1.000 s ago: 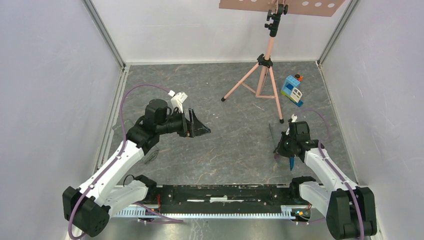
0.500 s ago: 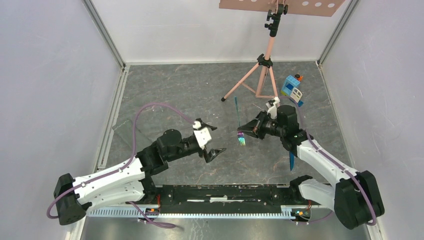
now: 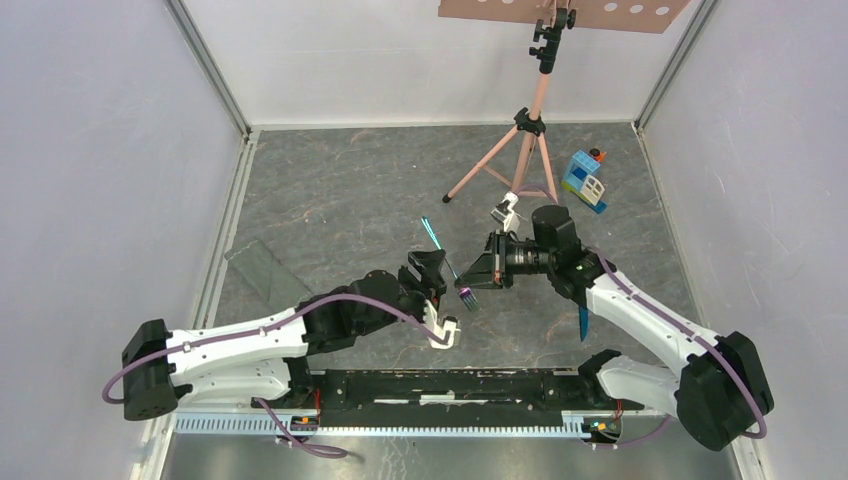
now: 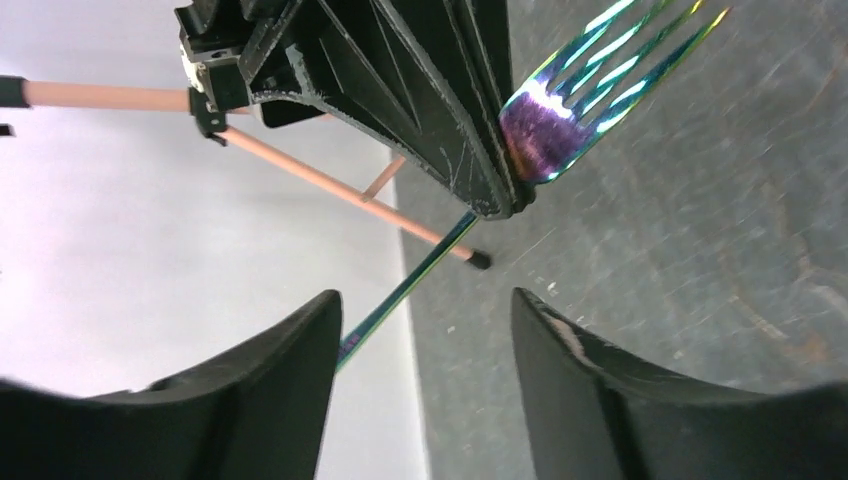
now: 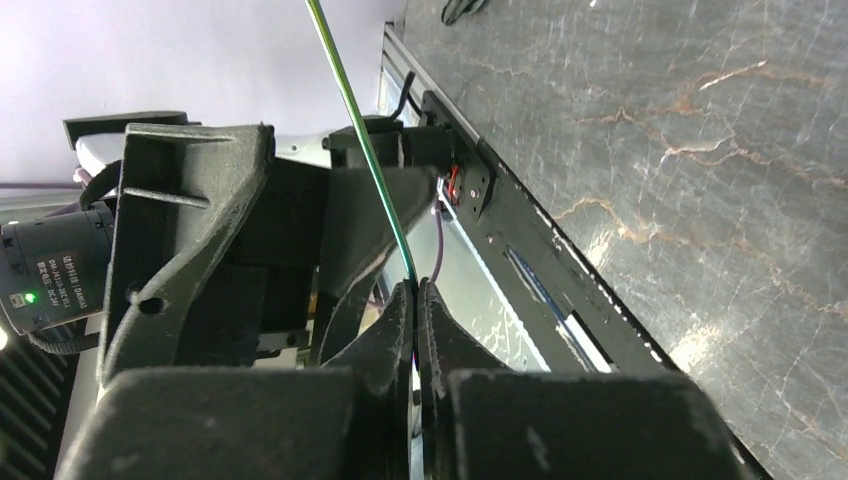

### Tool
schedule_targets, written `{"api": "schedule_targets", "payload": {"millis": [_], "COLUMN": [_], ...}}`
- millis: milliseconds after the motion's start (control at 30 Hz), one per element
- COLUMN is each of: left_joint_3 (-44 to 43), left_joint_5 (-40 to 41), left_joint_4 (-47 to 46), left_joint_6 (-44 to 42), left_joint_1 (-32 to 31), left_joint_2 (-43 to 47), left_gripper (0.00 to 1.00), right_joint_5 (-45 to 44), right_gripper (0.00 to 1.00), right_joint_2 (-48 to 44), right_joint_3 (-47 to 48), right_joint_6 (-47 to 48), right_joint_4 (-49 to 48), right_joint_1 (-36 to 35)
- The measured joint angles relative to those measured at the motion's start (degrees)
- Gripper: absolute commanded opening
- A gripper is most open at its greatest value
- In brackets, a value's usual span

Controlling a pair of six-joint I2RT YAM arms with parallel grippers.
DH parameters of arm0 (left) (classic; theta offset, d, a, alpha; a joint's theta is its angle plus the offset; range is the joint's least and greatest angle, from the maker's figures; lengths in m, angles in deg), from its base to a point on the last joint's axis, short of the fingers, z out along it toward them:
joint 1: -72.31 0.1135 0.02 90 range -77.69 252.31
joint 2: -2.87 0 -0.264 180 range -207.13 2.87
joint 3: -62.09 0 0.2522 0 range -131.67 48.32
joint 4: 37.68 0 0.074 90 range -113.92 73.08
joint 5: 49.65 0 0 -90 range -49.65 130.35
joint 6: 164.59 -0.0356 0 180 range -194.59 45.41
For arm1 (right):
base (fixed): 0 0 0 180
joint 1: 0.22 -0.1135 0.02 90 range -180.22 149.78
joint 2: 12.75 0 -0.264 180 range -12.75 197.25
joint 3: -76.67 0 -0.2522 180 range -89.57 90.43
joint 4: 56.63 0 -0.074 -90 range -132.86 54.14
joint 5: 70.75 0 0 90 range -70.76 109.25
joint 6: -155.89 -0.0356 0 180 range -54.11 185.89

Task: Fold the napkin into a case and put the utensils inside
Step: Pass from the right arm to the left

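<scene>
Grey marbled floor (image 3: 340, 190) carrying a dark napkin (image 3: 264, 272) at left, pink tripod (image 3: 529, 122) upper centre, toy block house (image 3: 584, 180) upper right, blue utensil (image 3: 583, 322) lower right.

Fork (image 4: 565, 120): neck hidden behind right tool (image 4: 505, 195), centre frame; handle end lost at a finger of left tool (image 4: 425, 305), lower left. Right wrist view: handle cut by top edge. Second utensil (image 3: 583, 322): partly under right arm.

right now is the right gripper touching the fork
Touching. The left wrist view shows the right gripper shut on the fork just below its tines.
</scene>
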Motion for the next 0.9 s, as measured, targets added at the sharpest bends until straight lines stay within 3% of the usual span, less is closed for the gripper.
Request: {"api": "schedule_targets", "payload": {"millis": [300,400,567,700,733,833,900], "left_joint_3": [2.16,2.29,2.29,2.29,2.29,1.97,1.03], "left_joint_5": [4.59,5.44,6.51,7.28,7.39,7.89,8.00], "left_joint_4": [-3.39,-3.65,-4.94,-5.11,-5.55,-4.31,-2.21], "left_joint_6": [-14.95,-16.74,-18.64,-20.00,-20.31,-20.04,-17.35], "left_joint_1": [-4.22,-4.59,-5.51,-6.16,-6.38,-6.84,-6.95], "left_joint_2": [-3.23,-4.13,-6.14,-7.06,-7.08,-7.23,-7.15], "left_gripper": [0.60,0.53,0.36,0.05,0.02,0.02,0.02], "right_joint_5": [0.81,0.87,0.92,0.85,0.85,0.98,1.07], "right_gripper": [0.00,0.00,0.01,0.00,0.04,0.49,0.68], "right_joint_2": [-0.50,-0.50,-0.52,-0.66,-0.70,-0.87,-0.87], "right_joint_3": [-0.04,-0.04,-0.04,-0.04,-0.13,-0.15,0.04], "right_joint_6": [0.13,0.11,0.11,0.15,0.20,0.70,3.50], "right_joint_4": [2.62,2.97,3.41,3.80,3.98,4.48,5.25], "right_joint_1": [-1.64,-1.84,-2.38,-2.84,-2.84,-2.82,-2.19]}}
